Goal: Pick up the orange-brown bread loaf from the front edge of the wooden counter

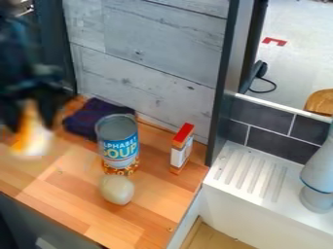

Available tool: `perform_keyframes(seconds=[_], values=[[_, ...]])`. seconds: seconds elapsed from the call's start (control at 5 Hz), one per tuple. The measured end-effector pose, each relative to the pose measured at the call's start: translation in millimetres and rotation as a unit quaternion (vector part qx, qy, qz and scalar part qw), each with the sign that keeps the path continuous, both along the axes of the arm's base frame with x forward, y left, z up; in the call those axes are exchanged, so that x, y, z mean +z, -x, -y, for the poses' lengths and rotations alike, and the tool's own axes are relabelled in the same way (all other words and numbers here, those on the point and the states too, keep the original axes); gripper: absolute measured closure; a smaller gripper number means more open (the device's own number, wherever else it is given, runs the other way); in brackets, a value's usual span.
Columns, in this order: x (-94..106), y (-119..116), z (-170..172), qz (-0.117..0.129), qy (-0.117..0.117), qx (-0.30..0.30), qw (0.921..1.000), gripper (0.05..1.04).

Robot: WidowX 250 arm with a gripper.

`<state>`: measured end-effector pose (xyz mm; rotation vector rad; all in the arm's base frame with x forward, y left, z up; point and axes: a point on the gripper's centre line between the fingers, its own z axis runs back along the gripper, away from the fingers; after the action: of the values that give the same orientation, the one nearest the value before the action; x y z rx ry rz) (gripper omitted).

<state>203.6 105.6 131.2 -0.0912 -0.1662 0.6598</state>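
The black gripper [29,119] is at the left side of the camera view, above the wooden counter [78,206], shut on a blurred white-and-orange object [31,141]. To its right, a soup can [120,146] stands upright with a blue and orange label. A pale, rounded object [117,189] rests just in front of the can. Behind the can lies a dark purple cloth [93,116], partly hidden by it. A small white-and-orange box with a red top [182,148] stands upright right of the can.
A grey wooden panel [146,58] backs the counter, with a dark upright post [221,82] at its right end. Beyond are a white ribbed drainboard [250,172], dark tiles [263,114] and a pale grey faucet-like fixture [319,168].
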Motion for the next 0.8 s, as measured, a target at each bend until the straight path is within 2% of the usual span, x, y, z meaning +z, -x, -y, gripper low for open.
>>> perform_keyframes(seconds=[0.2, 0.4, 0.6, 0.8], values=[[-21.3, -8.9, -42.4, -0.020, 0.005, 0.056, 0.9982, 0.440], [-44.6, -26.4, -72.4, -0.041, -0.017, 0.085, 0.9954, 0.440], [-82.2, -44.3, -81.8, -0.067, -0.027, 0.114, 0.9908, 0.440], [-108.4, -66.4, -77.7, -0.087, -0.025, 0.122, 0.9884, 0.440]])
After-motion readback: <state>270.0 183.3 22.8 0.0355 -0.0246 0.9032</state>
